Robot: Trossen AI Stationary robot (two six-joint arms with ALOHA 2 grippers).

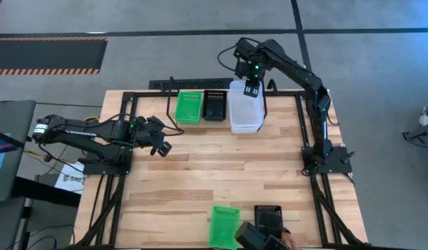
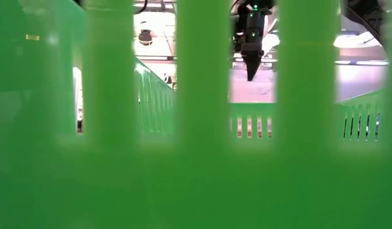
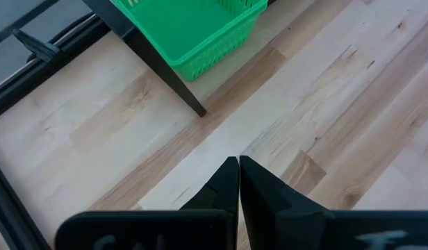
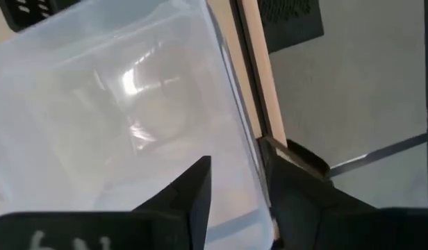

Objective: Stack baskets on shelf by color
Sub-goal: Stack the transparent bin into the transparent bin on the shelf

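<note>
On the shelf (image 1: 265,104) at the table's far edge stand a green basket (image 1: 188,106), a black mesh basket (image 1: 215,104) and a clear basket (image 1: 244,111) side by side. My right gripper (image 1: 252,89) points down over the clear basket's (image 4: 117,104) far right corner, open. One finger is inside the basket's right wall and one outside. My left gripper (image 1: 162,147) hangs shut over bare wood at the table's left, holding nothing. From there the green basket (image 3: 193,31) and a shelf leg (image 3: 169,73) lie ahead of it. My right gripper comes from above at the clear basket's right wall (image 4: 247,167), near its far end. One finger (image 4: 196,191) is inside and one (image 4: 301,198) outside. A gap shows beside the inner finger. Whether the outer finger touches the rim, I cannot tell. The basket rests on the shelf.
At the near edge lie another green basket (image 1: 224,226) and a black mesh basket (image 1: 269,217). That green basket's slotted wall (image 2: 196,178) fills the low view; my right gripper (image 2: 250,70) shows through its slots. The middle of the table is bare wood (image 1: 221,167).
</note>
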